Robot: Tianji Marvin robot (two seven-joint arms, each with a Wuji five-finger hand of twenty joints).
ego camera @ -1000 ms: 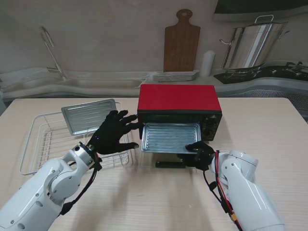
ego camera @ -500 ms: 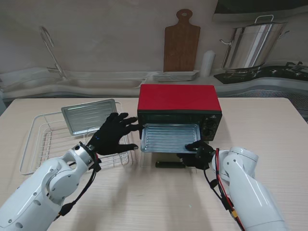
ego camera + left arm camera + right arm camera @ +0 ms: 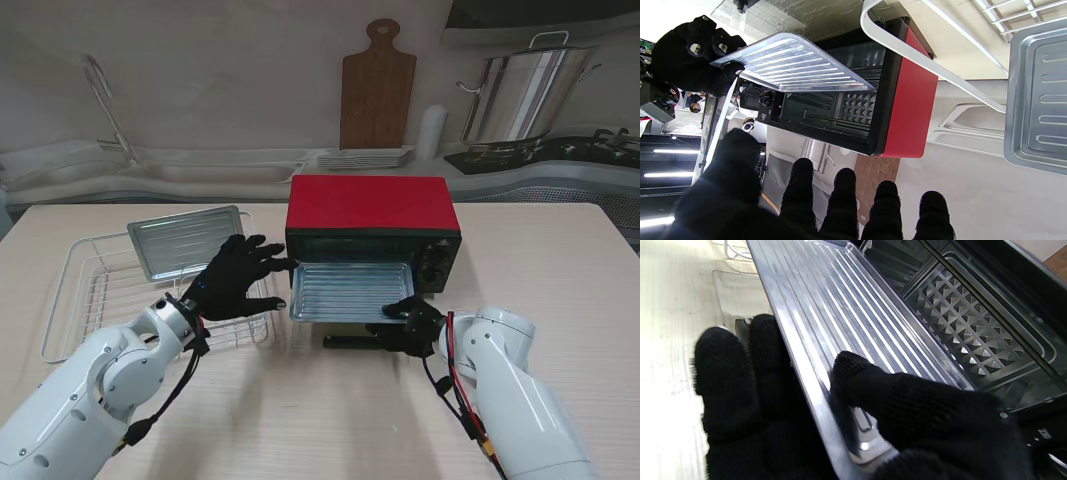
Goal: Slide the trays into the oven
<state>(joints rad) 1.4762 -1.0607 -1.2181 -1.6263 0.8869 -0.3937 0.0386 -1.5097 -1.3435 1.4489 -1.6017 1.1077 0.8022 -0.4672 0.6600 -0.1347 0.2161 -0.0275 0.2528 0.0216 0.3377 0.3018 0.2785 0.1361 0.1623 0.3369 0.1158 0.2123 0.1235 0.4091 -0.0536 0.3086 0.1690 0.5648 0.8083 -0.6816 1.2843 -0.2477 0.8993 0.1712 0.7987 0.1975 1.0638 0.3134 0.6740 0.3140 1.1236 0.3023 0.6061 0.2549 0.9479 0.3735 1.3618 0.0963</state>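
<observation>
The red oven (image 3: pixel 372 203) stands mid-table with its glass door (image 3: pixel 345 342) folded down toward me. A ribbed metal tray (image 3: pixel 350 291) is held just in front of the oven mouth, level, over the door. My right hand (image 3: pixel 412 320) is shut on this tray's near right corner; in the right wrist view the thumb (image 3: pixel 870 383) lies on the tray (image 3: pixel 840 313) and the fingers (image 3: pixel 740 373) sit under its rim. My left hand (image 3: pixel 236 277) hovers open, fingers spread, just left of the oven front, touching nothing. A second tray (image 3: pixel 185 240) lies on the wire rack (image 3: pixel 90 300).
The wire rack sits on the table's left side under my left forearm. Behind the table a counter holds a wooden cutting board (image 3: pixel 377 88), a stack of plates (image 3: pixel 365 158) and a steel pot (image 3: pixel 520 92). The oven knobs (image 3: pixel 436 262) face me on its right.
The ribbed tray held by my right hand has shifted slightly, its near edge sitting a bit lower and more to the left. My left hand has stayed nearly still.
</observation>
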